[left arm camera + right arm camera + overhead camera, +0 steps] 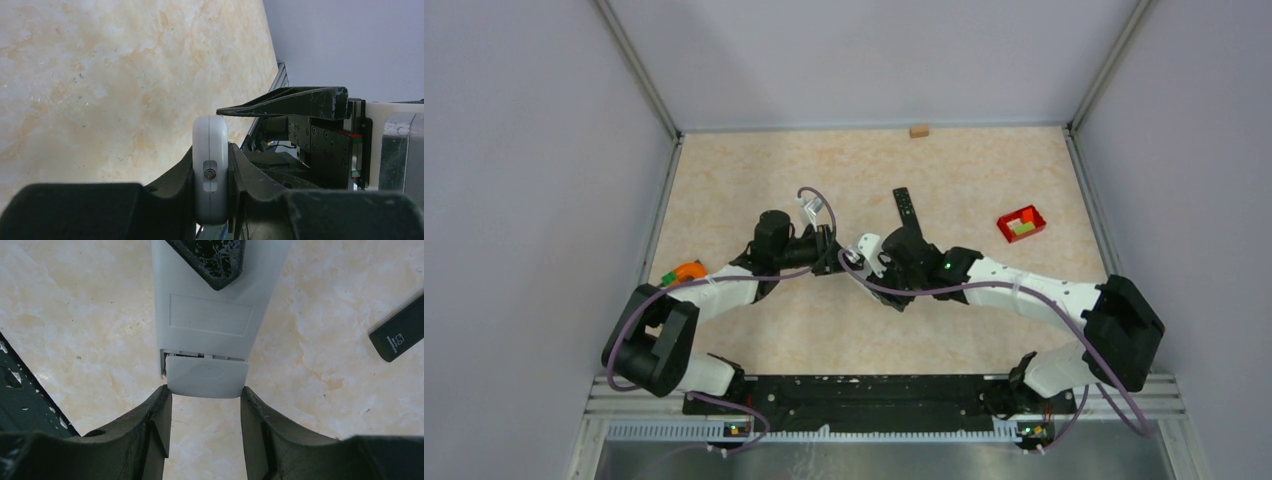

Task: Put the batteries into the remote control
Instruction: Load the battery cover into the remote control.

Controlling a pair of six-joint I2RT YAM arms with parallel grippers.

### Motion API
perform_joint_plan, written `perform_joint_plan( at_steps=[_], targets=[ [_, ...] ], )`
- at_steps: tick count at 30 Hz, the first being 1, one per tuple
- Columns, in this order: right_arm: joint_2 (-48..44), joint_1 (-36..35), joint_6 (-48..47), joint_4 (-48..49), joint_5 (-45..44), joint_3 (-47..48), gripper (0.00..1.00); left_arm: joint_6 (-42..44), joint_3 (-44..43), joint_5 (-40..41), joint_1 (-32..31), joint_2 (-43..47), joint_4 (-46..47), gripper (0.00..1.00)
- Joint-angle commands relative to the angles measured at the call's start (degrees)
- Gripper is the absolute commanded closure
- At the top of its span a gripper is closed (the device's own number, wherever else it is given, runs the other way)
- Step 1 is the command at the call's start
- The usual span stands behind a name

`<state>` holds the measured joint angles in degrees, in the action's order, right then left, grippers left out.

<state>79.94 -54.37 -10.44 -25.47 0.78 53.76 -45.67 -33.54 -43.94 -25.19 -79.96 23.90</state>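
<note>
left jaws clamp the white remote (210,150) edge-on above the worktop (100,75); right jaws pinch only the corners of its half-slid battery cover (207,376) (a thin hold). it may slip free or jam crooked; no batteries in view.

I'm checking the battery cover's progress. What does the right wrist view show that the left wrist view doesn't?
Right wrist only: the back of the slim white plastic remote, its battery cover slid partly out, and a black remote. Left wrist only: that white remote edge-on, clamped in the left jaws. Both: the remote and the beige marbled tabletop.
</note>
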Motion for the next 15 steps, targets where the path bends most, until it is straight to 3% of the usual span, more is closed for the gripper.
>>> perform_joint_plan(
  at_steps=[1,15],
  targets=[
    [0.79,-0.75,-0.88,1.51,3.01,3.28,0.6,0.41,-2.14,-0.79,-0.3,2.06,3.17,1.0],
    [1.13,-0.67,0.0,2.84,1.05,3.37,0.59,-1.54,-1.66,2.06,-0.28,2.62,3.26,1.0]
  ],
)
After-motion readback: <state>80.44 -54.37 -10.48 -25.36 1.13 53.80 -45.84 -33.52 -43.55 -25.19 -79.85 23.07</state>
